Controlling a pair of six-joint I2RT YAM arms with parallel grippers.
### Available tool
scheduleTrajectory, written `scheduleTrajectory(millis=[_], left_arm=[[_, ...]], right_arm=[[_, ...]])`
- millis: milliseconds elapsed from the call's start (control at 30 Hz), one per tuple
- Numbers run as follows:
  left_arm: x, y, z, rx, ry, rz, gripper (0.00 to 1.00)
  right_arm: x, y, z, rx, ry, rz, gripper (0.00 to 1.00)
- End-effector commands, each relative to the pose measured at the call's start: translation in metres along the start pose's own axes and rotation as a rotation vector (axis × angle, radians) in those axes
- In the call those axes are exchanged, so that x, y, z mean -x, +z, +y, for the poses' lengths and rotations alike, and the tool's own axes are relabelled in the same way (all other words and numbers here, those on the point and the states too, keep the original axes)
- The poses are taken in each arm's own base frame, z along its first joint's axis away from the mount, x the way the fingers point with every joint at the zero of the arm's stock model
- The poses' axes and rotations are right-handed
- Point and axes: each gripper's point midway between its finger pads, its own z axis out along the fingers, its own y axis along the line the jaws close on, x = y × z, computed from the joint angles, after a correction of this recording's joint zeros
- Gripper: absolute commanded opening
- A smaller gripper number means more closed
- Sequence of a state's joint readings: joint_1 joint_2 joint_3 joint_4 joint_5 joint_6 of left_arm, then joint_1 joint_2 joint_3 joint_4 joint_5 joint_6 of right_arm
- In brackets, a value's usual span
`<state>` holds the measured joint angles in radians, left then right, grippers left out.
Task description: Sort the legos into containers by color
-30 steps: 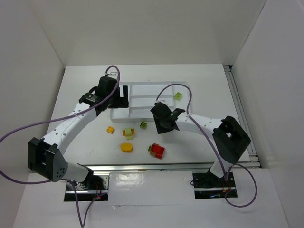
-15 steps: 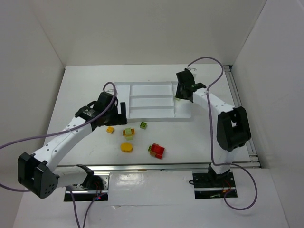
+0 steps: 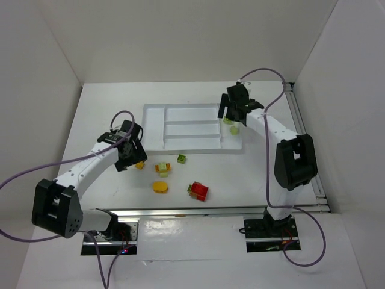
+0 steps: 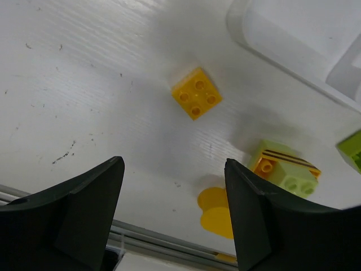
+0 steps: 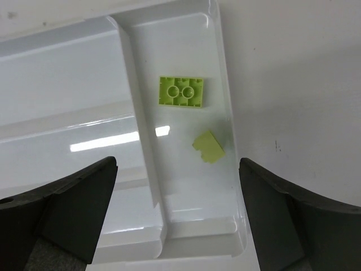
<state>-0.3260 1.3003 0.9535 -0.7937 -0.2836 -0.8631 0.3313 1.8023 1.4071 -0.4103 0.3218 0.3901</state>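
The white tray (image 3: 192,127) lies at the table's middle back. My right gripper (image 3: 233,112) hovers open over its right end section (image 5: 225,186), where two lime green legos (image 5: 181,91) (image 5: 207,147) lie loose. Nothing is between its fingers. My left gripper (image 3: 131,158) hangs open just left of a small yellow brick (image 3: 139,164) (image 4: 196,93), which sits ahead of the jaws and is not gripped. Nearby on the table are a lime-and-orange stack (image 3: 161,169) (image 4: 285,169), a lime brick (image 3: 181,159), a round orange piece (image 3: 160,187) (image 4: 217,204) and a red brick (image 3: 198,191).
The tray's three long middle slots (image 3: 191,113) show nothing in them. Its left corner (image 4: 293,39) lies just beyond the yellow brick. White walls close in the table on three sides, and a metal rail (image 3: 180,212) runs along the near edge.
My right arm swung from the table's middle to the tray's right end and opened, leaving a second lime brick there. My left arm drew back from the tray to the yellow brick.
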Motion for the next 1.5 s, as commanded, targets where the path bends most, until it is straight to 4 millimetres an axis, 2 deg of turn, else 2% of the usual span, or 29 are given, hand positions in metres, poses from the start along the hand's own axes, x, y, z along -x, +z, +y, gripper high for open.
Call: scheduleTrajectory(millis=[0, 100, 133, 167, 267, 333, 467, 567, 600, 667, 800, 867, 1000, 1033, 1133, 1167, 1267, 1300, 1333, 1400, 1467], left_arm=[[0.001, 0.014, -0.002, 0.008, -0.091, 0.03, 0.83], [0.007, 0.03, -0.005, 0.025, -0.123, 0.05, 0.83], [0.013, 0.036, -0.009, 0.021, -0.134, 0.041, 0.82], [0.007, 0.047, -0.005, 0.051, -0.135, 0.085, 0.82], [0.007, 0.055, -0.014, 0.053, -0.162, 0.119, 0.82], [0.006, 0.06, -0.018, 0.043, -0.163, 0.126, 0.82], [-0.002, 0.07, -0.013, 0.066, -0.197, 0.128, 0.8], [0.0, 0.077, -0.014, 0.064, -0.21, 0.111, 0.79], [0.002, 0.077, -0.016, 0.056, -0.212, 0.103, 0.77], [0.002, 0.08, -0.017, 0.055, -0.222, 0.101, 0.73], [0.002, 0.085, -0.013, 0.083, -0.217, 0.096, 0.65], [-0.002, 0.086, -0.01, 0.091, -0.214, 0.103, 0.64], [-0.007, 0.085, -0.003, 0.102, -0.212, 0.1, 0.6], [-0.011, 0.086, 0.002, 0.119, -0.209, 0.102, 0.52], [-0.015, 0.084, 0.006, 0.12, -0.208, 0.103, 0.45], [-0.014, 0.082, 0.009, 0.127, -0.207, 0.097, 0.38], [-0.001, 0.065, 0.006, 0.094, -0.19, 0.056, 0.29], [0.006, 0.058, 0.006, 0.087, -0.182, 0.027, 0.25], [0.019, 0.04, -0.007, 0.031, -0.136, -0.028, 0.25], [0.037, 0.021, -0.018, -0.024, -0.104, -0.09, 0.25], [0.067, -0.001, -0.043, -0.12, -0.052, -0.173, 0.25]], right_arm=[[0.038, -0.048, 0.004, 0.079, 0.034, -0.123, 0.96], [0.03, -0.054, 0.0, 0.083, 0.029, -0.109, 0.96], [0.036, -0.062, 0.0, 0.092, 0.036, -0.127, 0.96], [0.028, -0.061, -0.004, 0.086, 0.031, -0.114, 0.96], [0.029, -0.07, -0.006, 0.092, 0.036, -0.127, 0.96], [0.021, -0.07, -0.01, 0.083, 0.029, -0.109, 0.96], [0.018, -0.072, -0.012, 0.081, 0.028, -0.103, 0.97], [0.016, -0.074, -0.014, 0.081, 0.028, -0.103, 0.97], [0.019, -0.078, -0.014, 0.085, 0.031, -0.113, 0.97], [0.01, -0.074, -0.017, 0.077, 0.024, -0.094, 0.97], [0.006, -0.076, -0.017, 0.086, 0.025, -0.093, 0.97], [-0.002, -0.073, -0.02, 0.079, 0.019, -0.076, 0.97], [-0.001, -0.075, -0.02, 0.083, 0.022, -0.085, 0.97], [-0.006, -0.073, -0.022, 0.079, 0.019, -0.076, 0.97], [-0.01, -0.072, -0.023, 0.075, 0.016, -0.068, 0.97], [-0.01, -0.072, -0.023, 0.075, 0.016, -0.068, 0.97], [-0.01, -0.073, -0.026, 0.067, 0.016, -0.071, 0.97], [-0.01, -0.073, -0.026, 0.067, 0.016, -0.071, 0.97], [-0.008, -0.076, -0.026, 0.07, 0.019, -0.079, 0.97], [-0.009, -0.078, -0.028, 0.063, 0.029, -0.084, 0.97], [-0.002, -0.084, -0.031, 0.065, 0.043, -0.106, 0.97]])
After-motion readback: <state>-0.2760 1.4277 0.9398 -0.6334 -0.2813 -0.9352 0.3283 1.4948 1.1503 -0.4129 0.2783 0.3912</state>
